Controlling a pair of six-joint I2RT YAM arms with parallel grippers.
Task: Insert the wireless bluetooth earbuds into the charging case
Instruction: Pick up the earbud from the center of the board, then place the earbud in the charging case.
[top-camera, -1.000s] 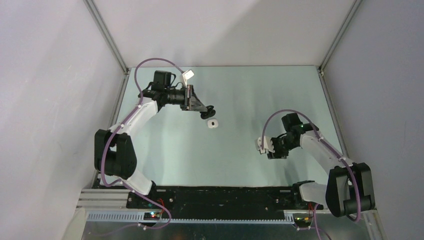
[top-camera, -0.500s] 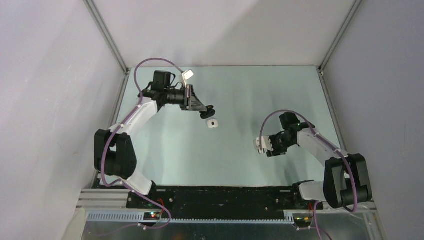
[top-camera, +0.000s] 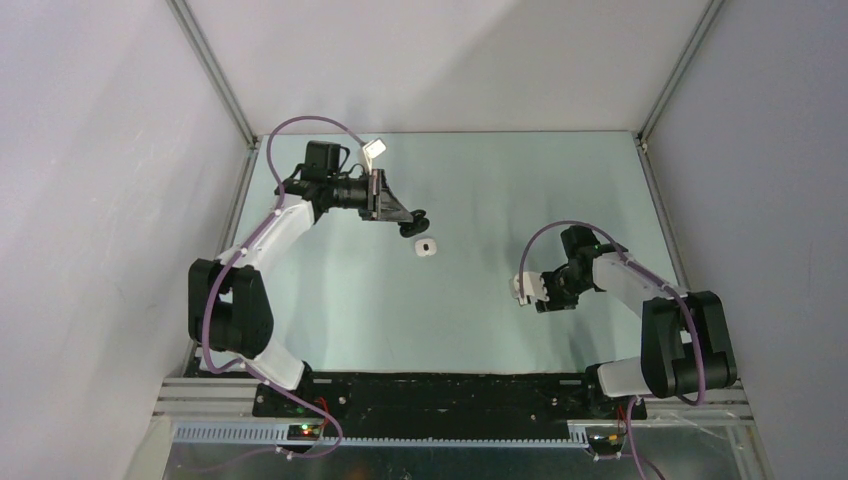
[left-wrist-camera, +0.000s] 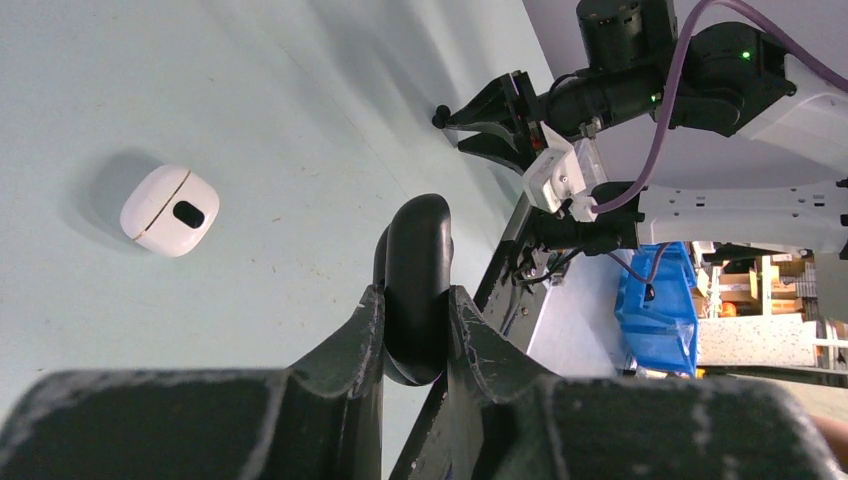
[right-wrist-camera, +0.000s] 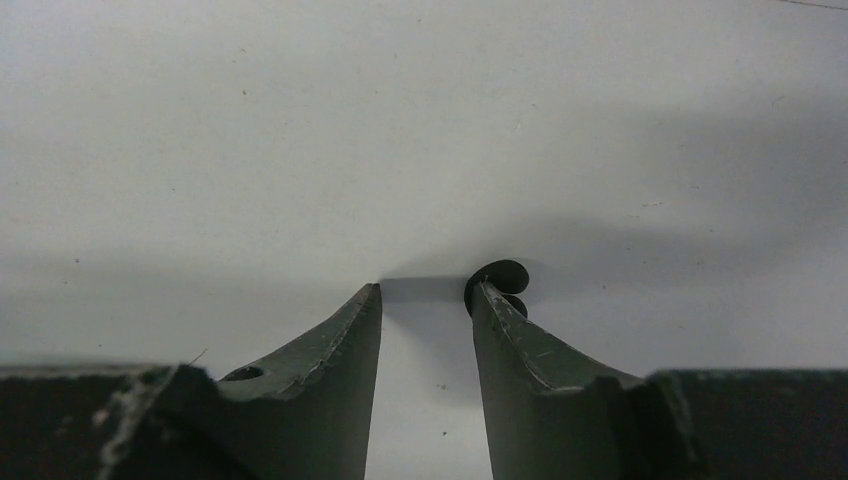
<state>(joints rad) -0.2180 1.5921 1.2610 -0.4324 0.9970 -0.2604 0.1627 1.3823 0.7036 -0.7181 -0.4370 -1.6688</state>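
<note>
Right wrist view: the right gripper (right-wrist-camera: 425, 290) has its fingers partly apart and empty. A black earbud (right-wrist-camera: 500, 277) lies at one o'clock, seemingly touching a fingertip. The left gripper (left-wrist-camera: 412, 300) pinches a black case (left-wrist-camera: 420, 230), with a white case (left-wrist-camera: 168, 210) at ten o'clock.

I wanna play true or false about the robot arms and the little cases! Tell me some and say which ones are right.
1. The left pincer is squeezing a black case. True.
2. The white case is inside the right pincer. False: it lies on the table, with nothing holding it.
3. The right pincer is open. True.
4. A white earbud sits at the right pincer's tip. False: the earbud there is black.
</note>
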